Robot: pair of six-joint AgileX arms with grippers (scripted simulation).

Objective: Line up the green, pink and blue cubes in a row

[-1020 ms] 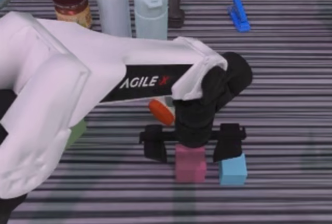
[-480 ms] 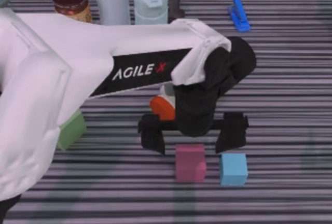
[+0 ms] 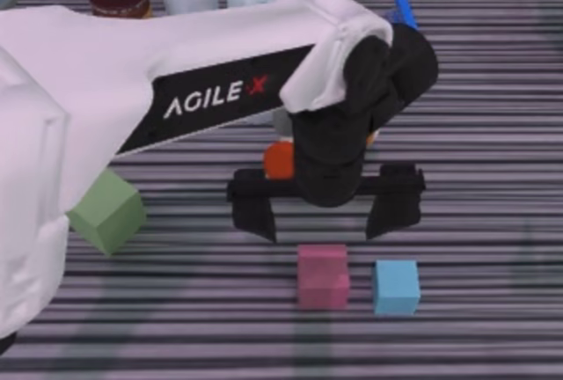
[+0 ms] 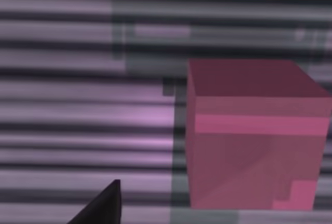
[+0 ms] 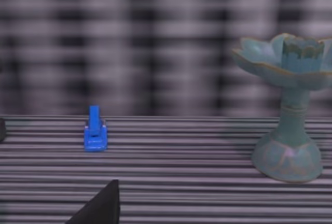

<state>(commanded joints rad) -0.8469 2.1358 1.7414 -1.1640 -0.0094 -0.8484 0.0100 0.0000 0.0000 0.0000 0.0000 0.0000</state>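
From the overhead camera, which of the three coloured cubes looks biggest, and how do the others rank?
Largest to smallest as they look from above:
1. green cube, partly hidden under the arm
2. pink cube
3. blue cube
All three rest on the table, so nearness hardly skews this.

"AGILE X" is printed on the left arm (image 3: 158, 90), white on black

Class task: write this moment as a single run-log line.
left tool: open, above pink cube | pink cube beside blue cube | green cube apart, left | right arm: unseen
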